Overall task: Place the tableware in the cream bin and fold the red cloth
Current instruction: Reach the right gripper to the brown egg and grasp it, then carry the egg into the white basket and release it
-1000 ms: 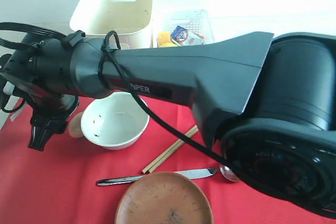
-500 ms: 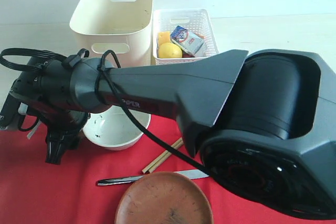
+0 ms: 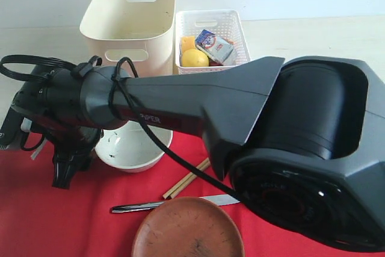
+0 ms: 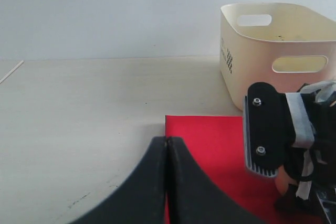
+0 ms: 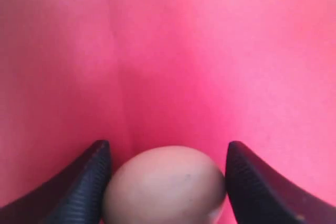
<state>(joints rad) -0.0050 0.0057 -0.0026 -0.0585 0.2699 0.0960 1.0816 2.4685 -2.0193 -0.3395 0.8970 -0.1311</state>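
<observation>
Matte black arm, looped black cable, ribbed-fingered right hand.

The bin stands on the table at the upper left of the exterior view. The basket is just beside it on its right. A lemon and a carton lie in the basket, the carton above and to the right of the lemon. The cloth covers the lower part of the frame. On it the bowl sits below the bin, left of centre. The chopsticks slant off the bowl's lower right. Below them the knife lies crosswise, its middle at the upper rim of the plate at bottom centre. An arm crosses the middle from right to left, and its right gripper hangs just left of the bowl. An egg lies on the cloth between the gripper's fingers, touching both.
</observation>
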